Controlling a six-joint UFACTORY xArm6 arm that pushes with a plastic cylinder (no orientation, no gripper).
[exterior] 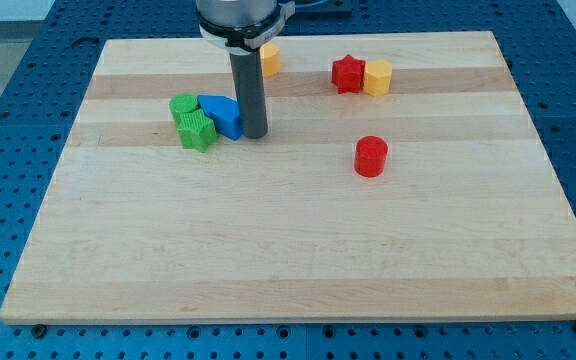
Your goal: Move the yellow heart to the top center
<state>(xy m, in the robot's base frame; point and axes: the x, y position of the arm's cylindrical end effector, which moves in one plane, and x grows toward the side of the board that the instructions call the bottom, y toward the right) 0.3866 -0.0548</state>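
Yellow heart (269, 60) sits at the board's (288, 250) twelve o'clock edge, partly hidden behind the rod; my tip (255, 134) touches the blue blocks (221, 114) at their three o'clock, holding nothing

Yellow heart (269, 60), red cylinder (370, 157)

One cam, high front angle, looks down across whole wooden board (298, 260) (mid distance).

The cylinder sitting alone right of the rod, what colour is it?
Red. The cylinder shows clearly in the camera view, standing apart from the other blocks.
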